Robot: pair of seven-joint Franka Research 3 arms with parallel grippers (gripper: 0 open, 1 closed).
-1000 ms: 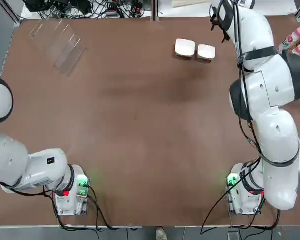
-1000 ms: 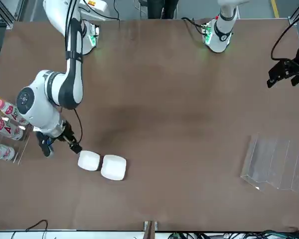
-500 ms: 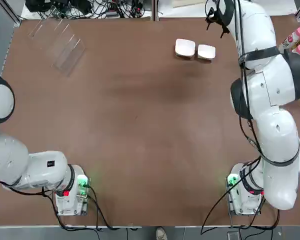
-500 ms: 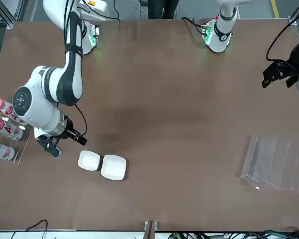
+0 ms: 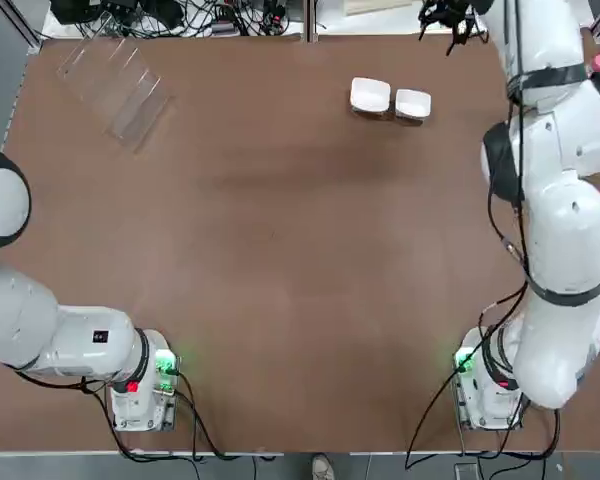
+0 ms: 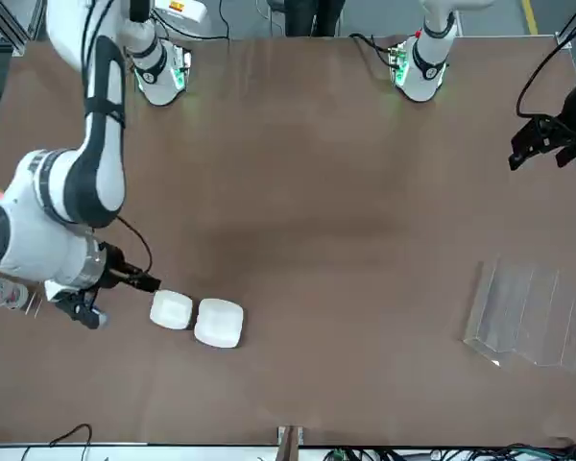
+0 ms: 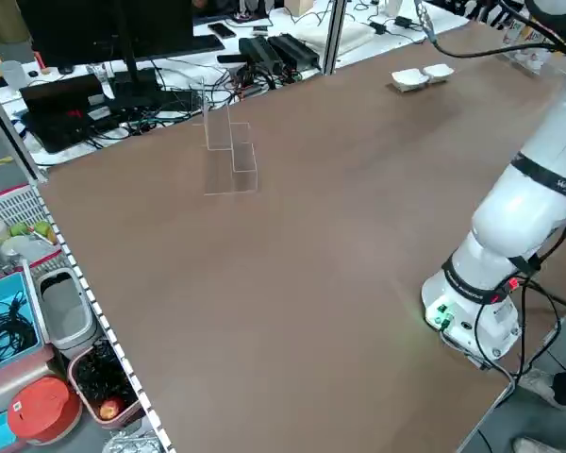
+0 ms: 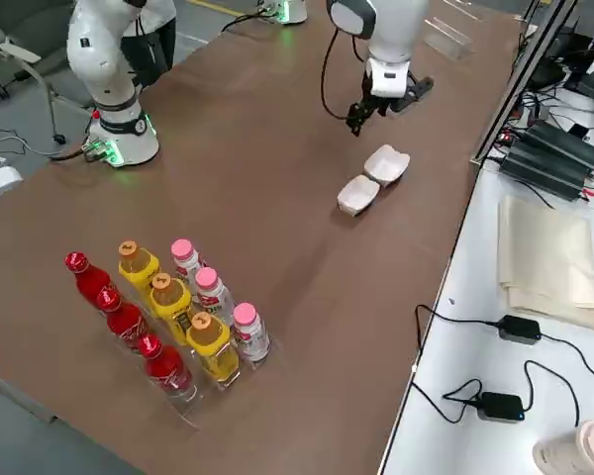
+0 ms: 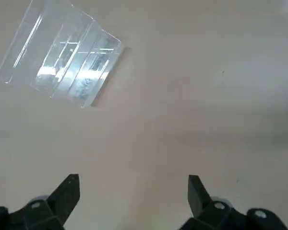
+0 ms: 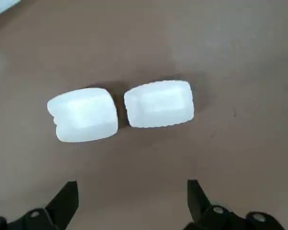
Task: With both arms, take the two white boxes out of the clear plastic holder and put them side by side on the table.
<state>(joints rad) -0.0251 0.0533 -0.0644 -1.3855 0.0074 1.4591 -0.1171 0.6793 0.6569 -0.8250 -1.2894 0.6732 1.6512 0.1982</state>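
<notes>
Table (image 5: 280, 250): boxes (image 5: 390, 99) paired; bottles (image 8: 168, 317) in right side, front and top views; both pincers (image 10: 132, 206) (image 9: 134, 203) gape, empty.

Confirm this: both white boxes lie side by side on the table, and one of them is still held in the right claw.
Not quite. The two white boxes do lie side by side on the table, but the right claw is open and holds nothing, hanging clear of them, as the right wrist view shows.
</notes>
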